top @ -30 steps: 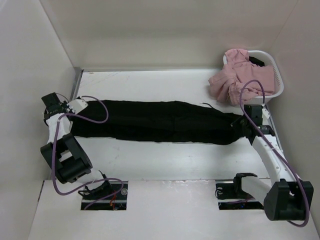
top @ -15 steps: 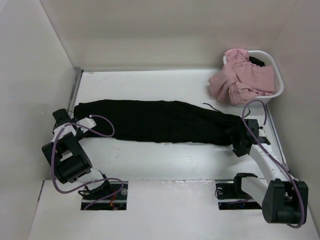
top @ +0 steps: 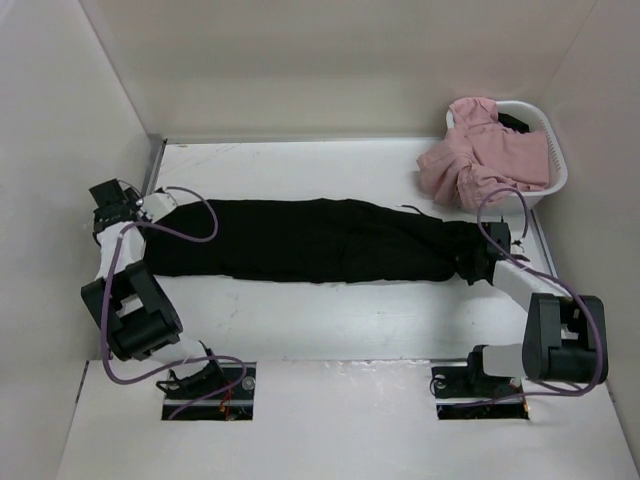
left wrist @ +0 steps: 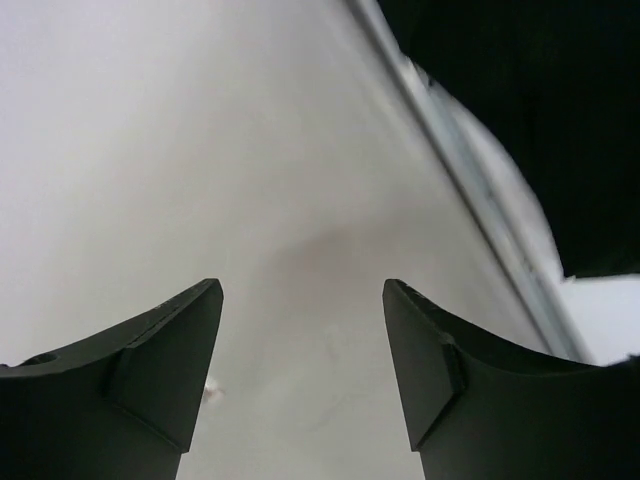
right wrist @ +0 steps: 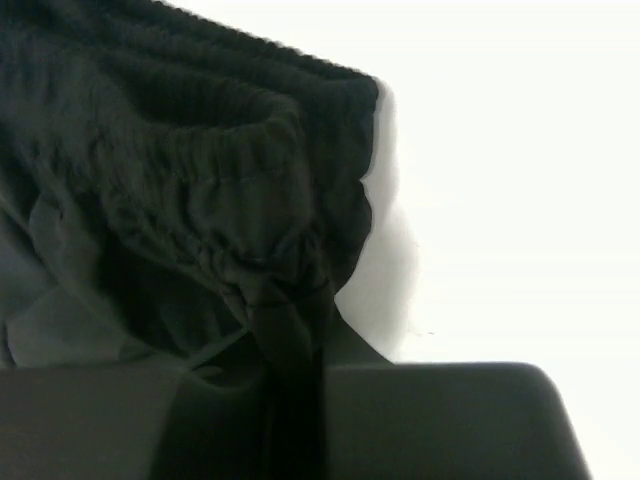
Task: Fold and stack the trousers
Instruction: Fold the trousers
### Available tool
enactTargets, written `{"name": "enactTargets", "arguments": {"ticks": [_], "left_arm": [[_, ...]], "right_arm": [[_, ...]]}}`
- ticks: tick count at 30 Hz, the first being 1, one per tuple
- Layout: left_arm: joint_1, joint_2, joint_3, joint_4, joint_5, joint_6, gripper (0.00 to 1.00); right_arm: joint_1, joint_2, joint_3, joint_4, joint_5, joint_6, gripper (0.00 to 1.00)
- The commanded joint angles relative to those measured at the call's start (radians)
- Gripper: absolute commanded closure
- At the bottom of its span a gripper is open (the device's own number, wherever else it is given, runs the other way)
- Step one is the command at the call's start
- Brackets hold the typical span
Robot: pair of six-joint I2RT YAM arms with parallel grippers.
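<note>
At the upper left of the overhead view the left gripper [top: 108, 203] is hovering off the leg end of the trousers [top: 310, 240], close to the side wall [left wrist: 150, 150]. Its fingers are standing apart with nothing between them. In the wrist view the black cloth is showing only at the upper right.

The trousers are lying flat across the middle of the table [top: 300, 330], legs to the left and waistband [right wrist: 230, 130] to the right. A thin drawstring [top: 410, 208] is trailing off the upper edge.

At the right end the right gripper [top: 474, 262] is sitting on the waist. Its wrist view is showing a pleat of black fabric running down between fingers drawn nearly together, so it appears clamped on the trousers. The basket [top: 556, 180] with a pink garment [top: 480, 150] is standing at the upper right, apart from the work.

Judgement: the garment is being laid out straight, and no fold is yet made. The next move is calling for the right gripper to lift the waist and draw it up toward the basket while the left is staying at the leg end.

Against half a second earlier, the left gripper is standing farther up and left. The right gripper is now on the waistband, no longer below it. The leg end is lying squarer.
</note>
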Motion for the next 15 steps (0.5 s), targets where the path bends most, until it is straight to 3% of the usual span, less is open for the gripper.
{"name": "enactTargets", "arguments": {"ticks": [1,5,9,12,15], "left_arm": [[-0.083,0.015,0.013,-0.007,0.027,-0.074,0.35],[-0.16,0.165,0.0,0.078,-0.077,-0.14,0.36],[-0.17,0.279,0.033,0.128,-0.156,-0.18,0.37],[-0.183,0.284,0.034,0.129,-0.15,-0.185,0.36],[-0.205,0.281,0.028,0.123,-0.145,-0.188,0.36]], "right_arm": [[-0.027,-0.053,-0.025,0.024,0.038,-0.028,1.0],[-0.013,-0.231,0.007,-0.091,0.153,-0.175,1.0],[0.143,-0.373,0.173,-0.259,0.325,-0.391,1.0],[0.301,-0.344,0.318,-0.307,0.373,-0.534,1.0],[0.483,-0.212,0.452,-0.297,0.37,-0.602,1.0]]}}
